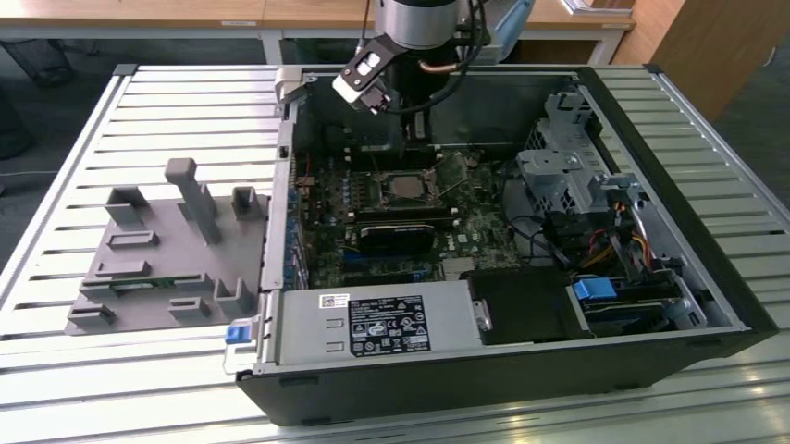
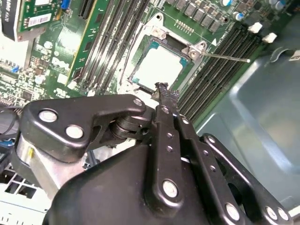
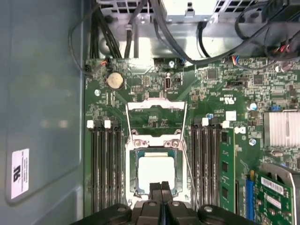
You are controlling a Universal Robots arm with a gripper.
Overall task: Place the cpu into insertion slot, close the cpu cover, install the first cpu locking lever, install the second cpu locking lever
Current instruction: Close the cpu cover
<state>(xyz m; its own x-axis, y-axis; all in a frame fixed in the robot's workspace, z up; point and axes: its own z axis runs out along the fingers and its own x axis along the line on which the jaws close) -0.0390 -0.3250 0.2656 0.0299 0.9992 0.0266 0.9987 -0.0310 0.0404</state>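
The cpu (image 3: 154, 171), a pale square chip, lies flat in the insertion slot (image 3: 132, 161) on the green board; the second wrist view shows the cpu (image 2: 158, 65) too. The cpu cover (image 3: 157, 104), a thin metal frame, is swung open and lies back beyond the slot. Thin wire locking levers (image 3: 186, 159) stand free beside the socket, and one lever (image 2: 229, 57) sticks out over the memory slots. My gripper (image 3: 161, 188) hovers just above the cpu's near edge, fingers shut together and holding nothing. In the exterior view the arm (image 1: 413, 28) reaches down into the case above the slot (image 1: 402, 188).
Memory slots (image 3: 105, 168) flank the socket on both sides. A long black card (image 1: 398, 236) lies just in front of the socket and a power supply (image 1: 376, 324) sits at the case front. Drive cage (image 1: 568, 176) and cables crowd the exterior view's right. A grey fixture (image 1: 161, 250) stands outside the case.
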